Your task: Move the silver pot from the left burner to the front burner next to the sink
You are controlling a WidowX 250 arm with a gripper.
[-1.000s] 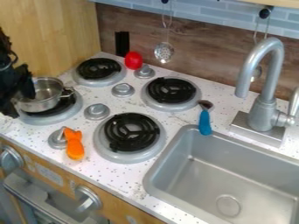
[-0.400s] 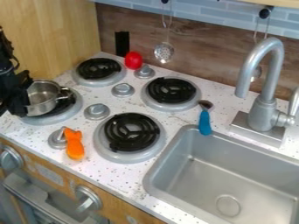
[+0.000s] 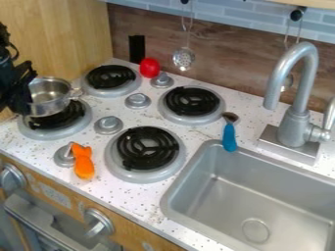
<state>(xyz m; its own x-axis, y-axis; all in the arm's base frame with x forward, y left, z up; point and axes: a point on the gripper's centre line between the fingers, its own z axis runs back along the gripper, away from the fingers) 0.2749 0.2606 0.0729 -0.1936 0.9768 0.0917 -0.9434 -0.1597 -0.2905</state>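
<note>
A: Where can the gripper (image 3: 25, 98) be seen, please?

B: It is seen at the left edge of the frame, a little above the middle height. The metal pot (image 3: 52, 98) is grasped by it at the pot's left side

A: And is the pot set down on the stove?

B: No, it is held up, above the left burner (image 3: 58, 119), whose black coil is seen below the pot. The small handle (image 3: 76, 93) of the pot is turned to the right

A: Which things are placed around?

B: Below this burner, in the lower left part, an orange object (image 3: 83, 167) is laid beside a grey knob (image 3: 64, 156). Toward the upper left, another burner (image 3: 111, 77) is found, and a red round object (image 3: 150, 67) is placed just to the right of it, near the brown wall panel (image 3: 229, 59)

A: What can be noticed more to the right?

B: Two more burners are seen near the middle of the frame. A tool with blue handle (image 3: 229, 138) is laid with its lower end at the rim of the sink (image 3: 171, 188), which is built in at the lower right. Above the sink, the grey faucet (image 3: 298, 117) is mounted, and a perforated ladle (image 3: 184, 59) is hung at the top centre
</note>
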